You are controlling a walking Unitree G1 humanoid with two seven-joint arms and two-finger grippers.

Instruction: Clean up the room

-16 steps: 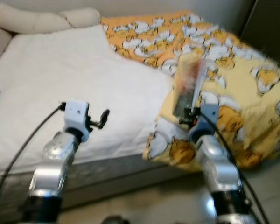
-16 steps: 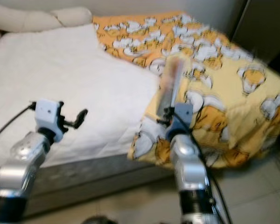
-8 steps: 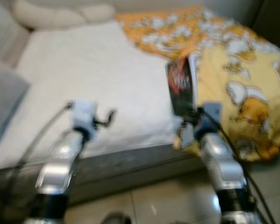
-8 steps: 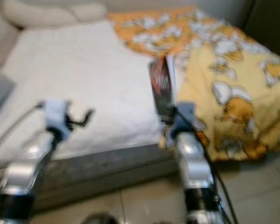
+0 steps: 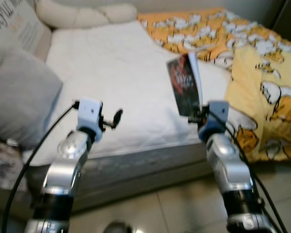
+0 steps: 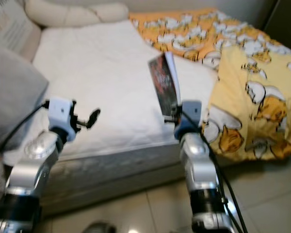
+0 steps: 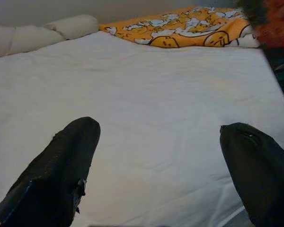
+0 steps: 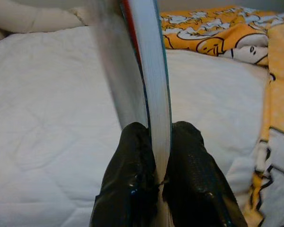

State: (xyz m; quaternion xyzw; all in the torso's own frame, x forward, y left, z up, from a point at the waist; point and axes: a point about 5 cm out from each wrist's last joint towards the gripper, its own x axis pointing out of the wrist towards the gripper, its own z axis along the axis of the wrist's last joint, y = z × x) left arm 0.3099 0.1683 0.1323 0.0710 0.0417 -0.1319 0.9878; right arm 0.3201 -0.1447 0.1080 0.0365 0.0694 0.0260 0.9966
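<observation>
**Book's in hand, robot turning away from the bed**

The view has swung left over the last second, so the grey pillow [image 5: 19, 97] now shows. The right claw [image 8: 156, 156] stays clamped on the book [image 5: 184, 87], upright over the bed [image 5: 111, 73] edge. The left claw [image 7: 161, 156] hangs open, empty. No bins or boxes around, so my guess is it's heading off to shelve it

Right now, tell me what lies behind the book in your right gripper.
Behind the book, pinched upright in the right gripper, lie the white mattress and the yellow cartoon blanket. What the cover hides cannot be seen.
</observation>
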